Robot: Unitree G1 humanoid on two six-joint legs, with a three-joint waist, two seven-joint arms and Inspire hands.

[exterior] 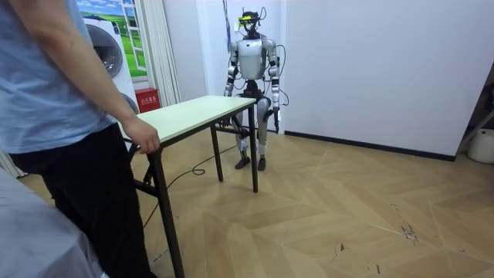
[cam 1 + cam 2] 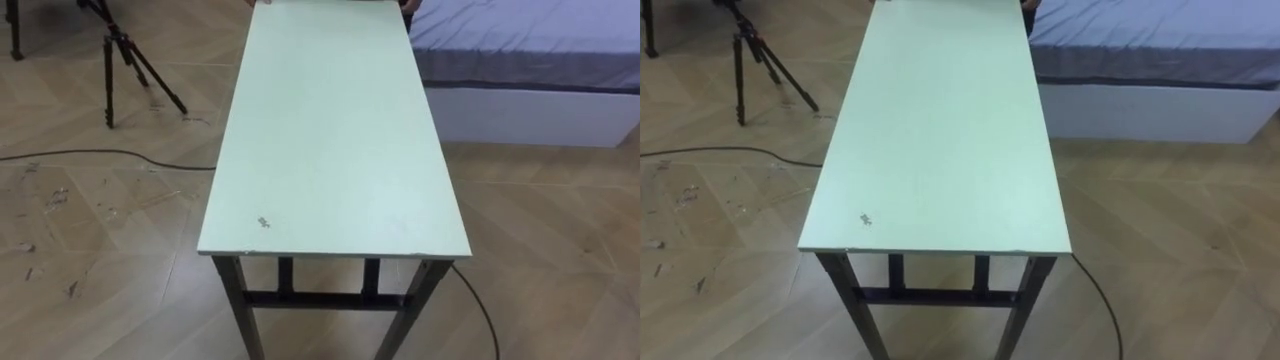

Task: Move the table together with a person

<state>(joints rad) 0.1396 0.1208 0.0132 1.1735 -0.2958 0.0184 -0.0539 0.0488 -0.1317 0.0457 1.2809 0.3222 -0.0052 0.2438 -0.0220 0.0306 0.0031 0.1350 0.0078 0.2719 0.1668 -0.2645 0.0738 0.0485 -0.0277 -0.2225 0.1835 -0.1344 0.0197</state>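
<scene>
Table (image 2: 330, 130) is looking stiff, smooth-topped, likely heavy | person's hand (image 1: 144, 137) is holding the far end | left hand (image 1: 276, 99) and right hand (image 1: 229, 89) are hanging down, open or closed I cannot tell | I am judging the near short edge, under its rim, the best hold.

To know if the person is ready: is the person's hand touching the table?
Touching. In the room view, the person's hand is curled over the end edge of the table.

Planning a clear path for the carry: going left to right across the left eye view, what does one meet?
tripod → table → bed
</scene>
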